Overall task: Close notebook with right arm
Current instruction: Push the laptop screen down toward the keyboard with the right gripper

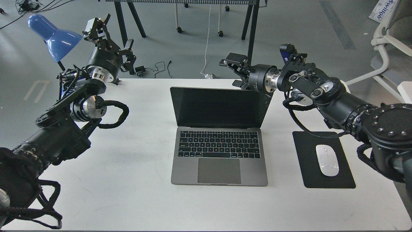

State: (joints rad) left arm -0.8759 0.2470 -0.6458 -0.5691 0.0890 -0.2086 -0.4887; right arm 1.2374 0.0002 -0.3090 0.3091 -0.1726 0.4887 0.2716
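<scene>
Surface [135, 167]: bare white area left of the notebook [219, 138] and along the near edge.
Behind the lid: right hand [234, 72] sits at the far right corner, with open room above the top edge.
Right side: mouse pad [325, 161] with mouse [327, 160], right arm [338, 103] above it.
Far left: blue lamp [53, 35], left hand [111, 38].

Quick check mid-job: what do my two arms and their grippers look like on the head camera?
Both arms are black, multi-jointed, with polished silver joint rings and black braided cables looping outside. The right arm carries a small blue part near its wrist and ends in a black claw gripper. The left arm ends in a similar black gripper with angular skeletal fingers.
</scene>
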